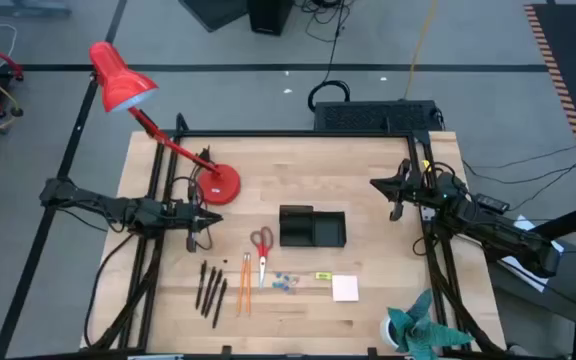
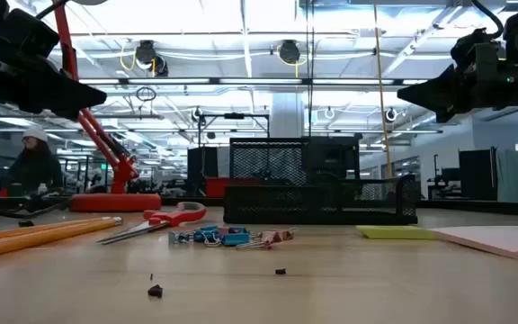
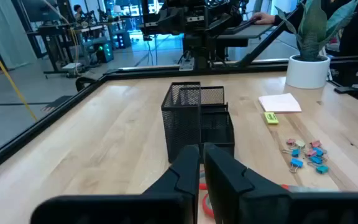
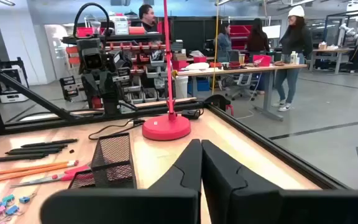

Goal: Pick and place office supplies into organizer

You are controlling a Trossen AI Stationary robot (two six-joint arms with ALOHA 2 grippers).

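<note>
Wooden tabletop (image 1: 368,310) in a big workshop, with people at benches way behind it. Left gripper (image 1: 194,232) hangs above the wood to the left of the organizer (image 1: 312,227), fingers pretty much pinched together with nothing in them. Right gripper (image 1: 396,199) is up off to the organizer's right, jaws fully closed, also empty. Just in front of the organizer lie the scissors (image 1: 261,250), clips (image 1: 285,284), a yellow piece (image 1: 322,276) and the pink note pad (image 1: 345,288). Pens (image 1: 209,287) and pencils (image 1: 244,283) sit front-left of it. Red lamp (image 1: 218,185) base stands back-left of the organizer.
</note>
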